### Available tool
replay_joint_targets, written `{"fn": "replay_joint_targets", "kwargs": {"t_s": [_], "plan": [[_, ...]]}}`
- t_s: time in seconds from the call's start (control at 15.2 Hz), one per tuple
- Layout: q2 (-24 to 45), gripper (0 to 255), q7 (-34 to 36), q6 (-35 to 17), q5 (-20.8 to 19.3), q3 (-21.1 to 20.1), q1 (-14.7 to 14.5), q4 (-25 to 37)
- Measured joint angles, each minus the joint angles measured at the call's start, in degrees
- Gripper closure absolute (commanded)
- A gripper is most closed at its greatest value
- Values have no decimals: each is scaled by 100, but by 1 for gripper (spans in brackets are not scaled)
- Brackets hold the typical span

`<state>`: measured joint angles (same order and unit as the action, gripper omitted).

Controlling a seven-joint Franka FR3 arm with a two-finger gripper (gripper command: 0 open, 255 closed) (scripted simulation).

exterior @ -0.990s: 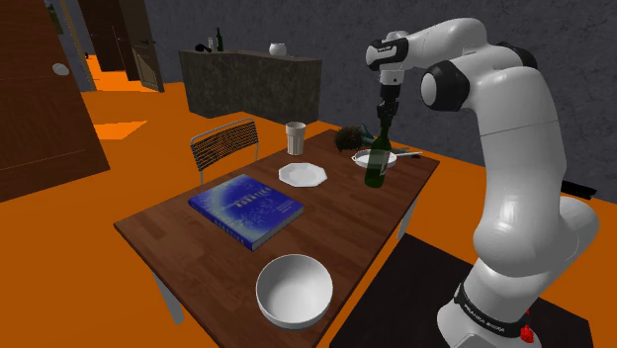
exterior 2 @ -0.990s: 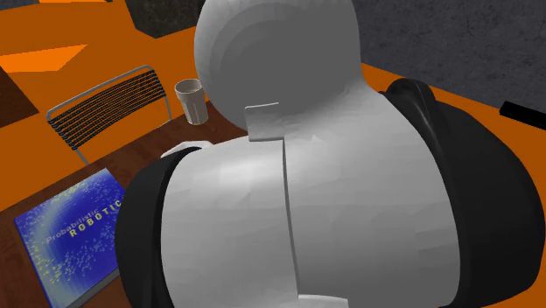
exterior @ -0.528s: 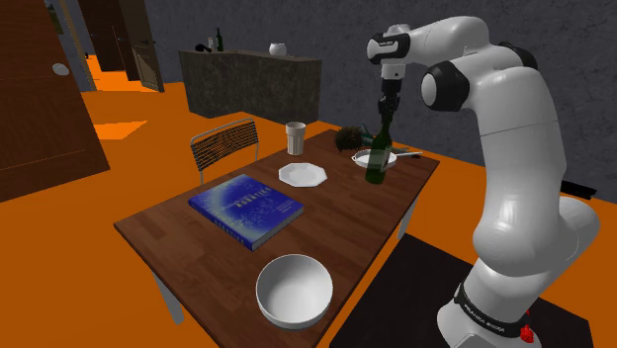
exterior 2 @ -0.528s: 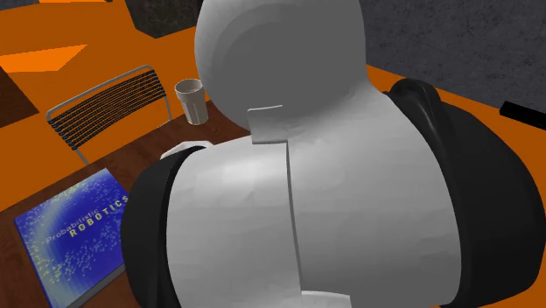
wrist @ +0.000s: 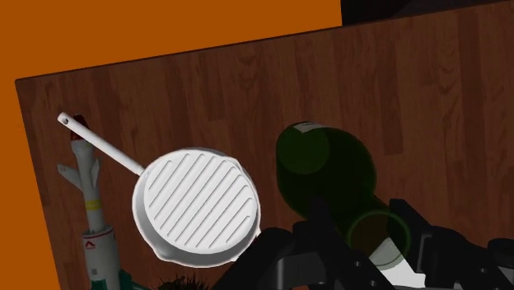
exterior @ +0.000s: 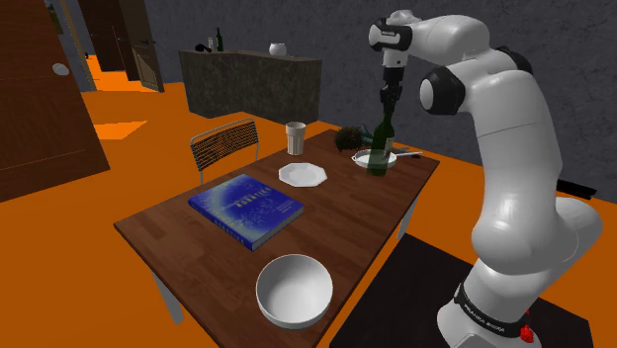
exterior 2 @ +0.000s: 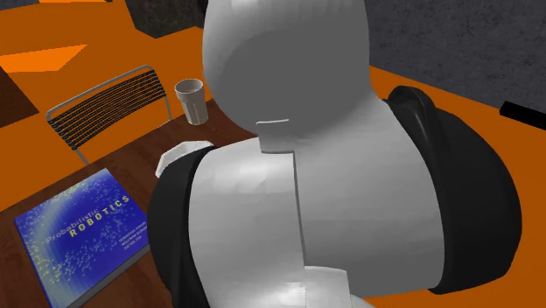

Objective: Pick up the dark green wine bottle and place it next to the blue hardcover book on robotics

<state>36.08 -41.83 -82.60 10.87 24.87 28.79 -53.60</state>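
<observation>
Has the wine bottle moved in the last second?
Yes. In the shoulder view the wine bottle has risen slightly with the gripper, judged against the white pan.

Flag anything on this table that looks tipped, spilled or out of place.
Nothing stands out. The bottle is upright, gripped at its neck by the claw beside the pan; book, bowl, plate and cup sit level and intact.

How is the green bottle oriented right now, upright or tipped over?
Upright: the green bottle points neck-up, clasped at the neck by the gripper.
</observation>
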Motion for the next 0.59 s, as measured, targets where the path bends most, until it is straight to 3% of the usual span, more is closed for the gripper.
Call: {"fn": "replay_joint_targets", "kwargs": {"t_s": [0.26, 0.46, 0.59], "plan": [[216, 255, 7, 454, 67, -29, 166, 685], [649, 255, 58, 1040, 189, -106, 442, 1737], [269, 255, 144, 844, 93, -50, 144, 1128]]}}
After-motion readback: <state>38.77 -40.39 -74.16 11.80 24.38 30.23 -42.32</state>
